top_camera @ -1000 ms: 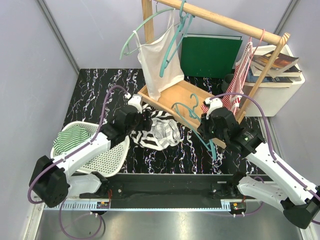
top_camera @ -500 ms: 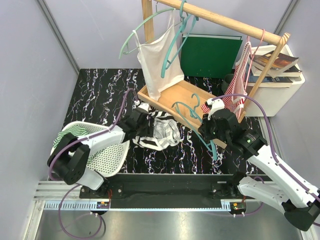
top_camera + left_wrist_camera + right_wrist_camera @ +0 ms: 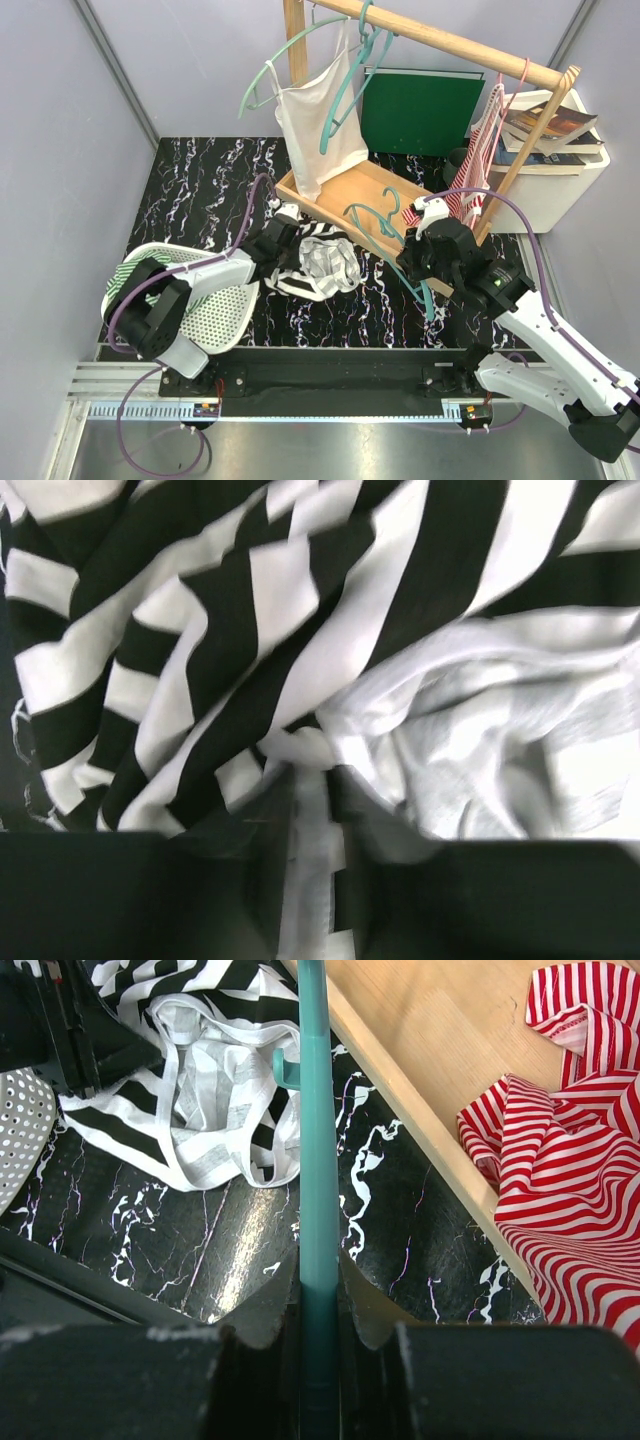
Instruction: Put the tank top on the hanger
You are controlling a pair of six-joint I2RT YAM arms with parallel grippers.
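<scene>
The tank top [image 3: 315,262] is a crumpled heap on the black marbled desk [image 3: 190,180]. It sits between the two arms, beside the left part of the wooden tray's long front edge. It's bold black and white stripes with the paler inside showing on the right half. The lump runs roughly left to right in the top view.

The left end effector [image 3: 283,240] is down at its left edge, and the wrist view shows the fingers [image 3: 262,825] pinched on a fold of the cloth.

The right end effector [image 3: 318,1290] is clamped on the hanger [image 3: 318,1160]. That's thin teal plastic, with its long bar running diagonally from the tray toward the near edge and its hook pointing at the rack.
</scene>
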